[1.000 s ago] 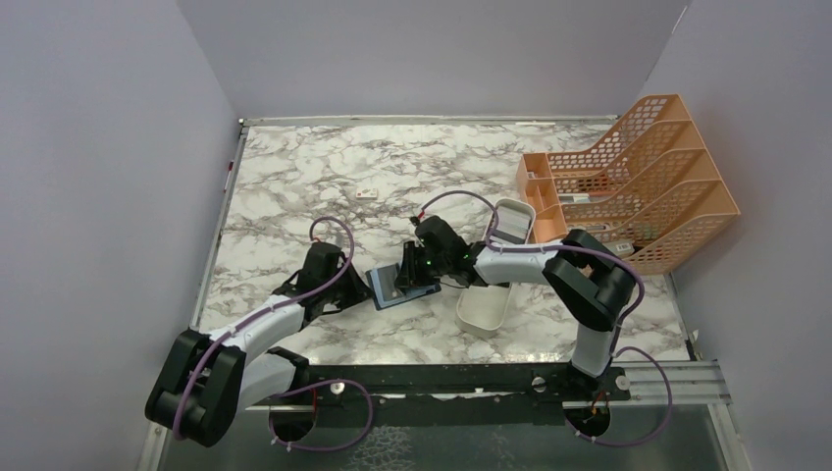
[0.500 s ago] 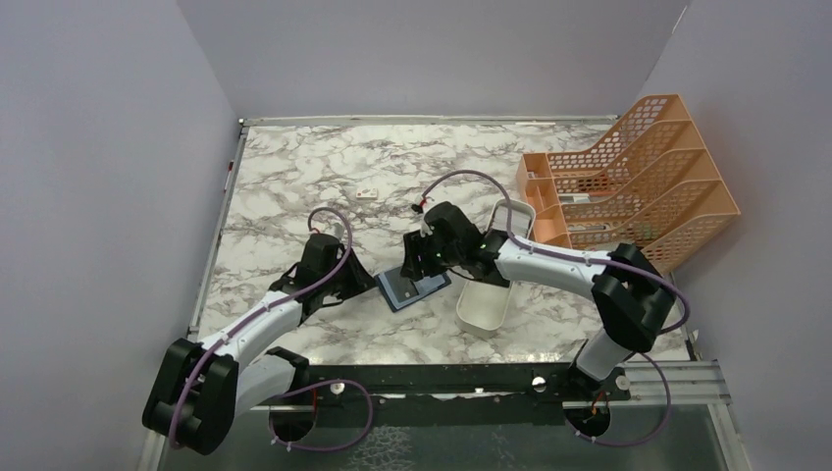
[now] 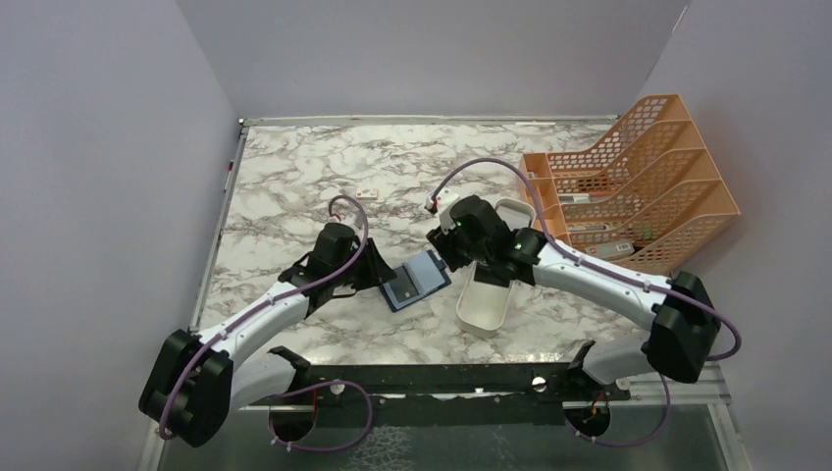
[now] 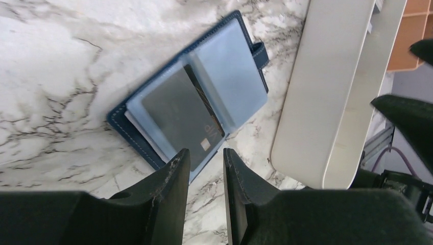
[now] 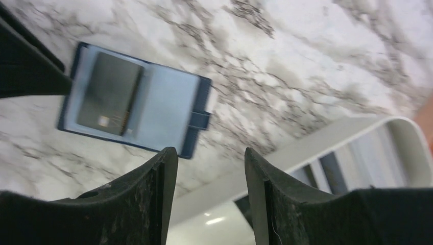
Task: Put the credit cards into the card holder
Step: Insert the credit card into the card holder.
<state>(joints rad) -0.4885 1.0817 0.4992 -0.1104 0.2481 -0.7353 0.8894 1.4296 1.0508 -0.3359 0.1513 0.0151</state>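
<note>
Card holder (image 4: 230, 76): open flat on table (image 3: 294, 177).
Credit card (image 4: 176, 109): on its tabless panel; chip (image 4: 206, 144) visible in wrist views only.
Left jaws: narrow gap, empty.
Right jaws: wider gap, empty.

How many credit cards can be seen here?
1 for certain: grey card in the open card holder. The dark strip along it may be a second; others may be hidden.

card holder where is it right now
In the top view the card holder lies open on the marble table, between the left gripper and right gripper, just left of the white tray.
</note>
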